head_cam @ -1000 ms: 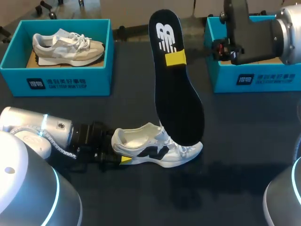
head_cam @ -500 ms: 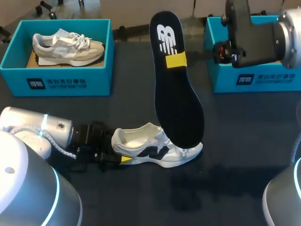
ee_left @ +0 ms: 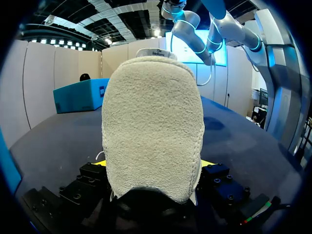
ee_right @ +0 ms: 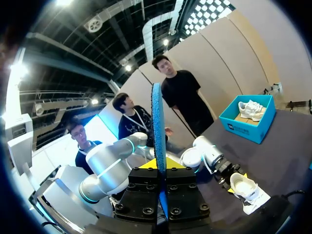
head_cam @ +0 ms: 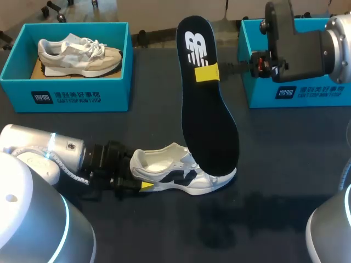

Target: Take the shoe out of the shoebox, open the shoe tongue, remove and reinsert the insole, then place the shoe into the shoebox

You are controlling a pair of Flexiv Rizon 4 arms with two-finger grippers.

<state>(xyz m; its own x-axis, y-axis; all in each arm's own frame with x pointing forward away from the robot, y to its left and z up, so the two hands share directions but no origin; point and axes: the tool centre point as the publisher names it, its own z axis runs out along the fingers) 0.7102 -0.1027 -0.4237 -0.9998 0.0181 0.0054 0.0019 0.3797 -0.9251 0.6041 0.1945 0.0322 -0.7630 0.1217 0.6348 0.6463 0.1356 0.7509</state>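
Observation:
A white shoe with a black side mark lies on its sole on the dark table, toe to the right. My left gripper is shut on its heel. In the left wrist view the pale fuzzy heel of the shoe fills the space between the fingers of the left gripper. My right gripper is shut on a black insole, which it holds upright, heel end up, toe end down by the shoe's toe. The right wrist view shows the insole edge-on, blue, rising from the right gripper.
A blue shoebox at the back left holds a grey and beige shoe. A second blue shoebox stands at the back right, partly behind my right arm.
The right gripper has shifted slightly right and down with the insole, whose top has tipped a little that way. The left arm and the shoe have not moved.

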